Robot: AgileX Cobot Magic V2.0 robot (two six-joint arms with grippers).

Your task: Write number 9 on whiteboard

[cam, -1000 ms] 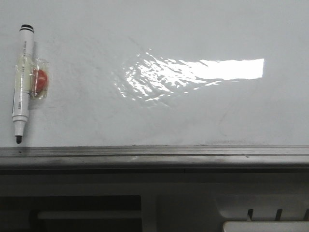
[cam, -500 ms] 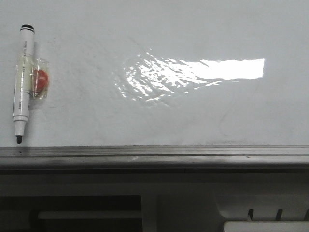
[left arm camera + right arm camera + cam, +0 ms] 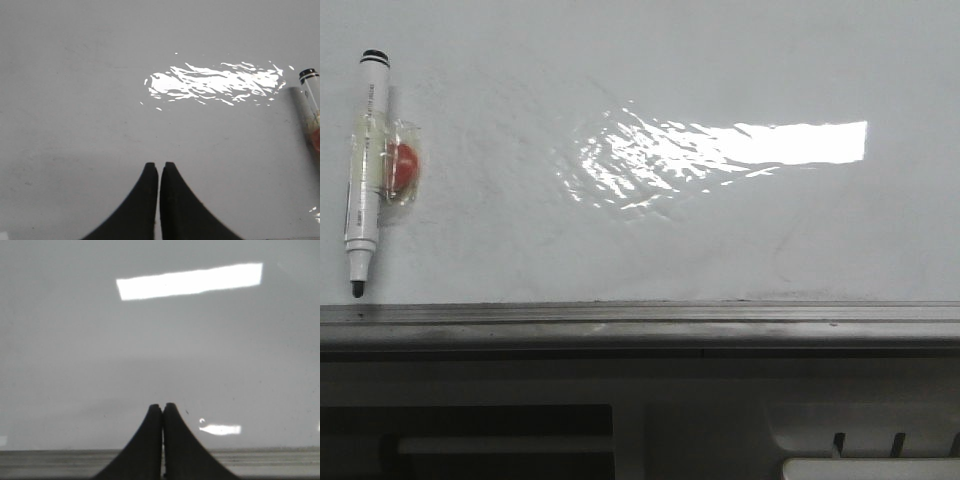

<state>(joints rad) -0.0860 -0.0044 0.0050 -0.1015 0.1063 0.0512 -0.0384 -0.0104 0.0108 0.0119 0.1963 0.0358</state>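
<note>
The whiteboard (image 3: 720, 230) fills the front view, glossy white with a bright glare patch and faint smudges; its grey metal rail (image 3: 640, 322) runs along the lower edge. No number 9 shows on it. A white marker pen (image 3: 365, 170) with a black tip pointing down is held at the board's left side by clear tape over a red piece (image 3: 404, 168). The pen's top end also shows in the left wrist view (image 3: 310, 100). My left gripper (image 3: 159, 166) is shut and empty over bare board. My right gripper (image 3: 163, 406) is shut and empty above the rail (image 3: 265, 460). Neither gripper shows in the front view.
Below the rail in the front view there is a dark shelf area with pale plastic parts (image 3: 870, 468) at the lower right. Glare patches lie on the board in both wrist views.
</note>
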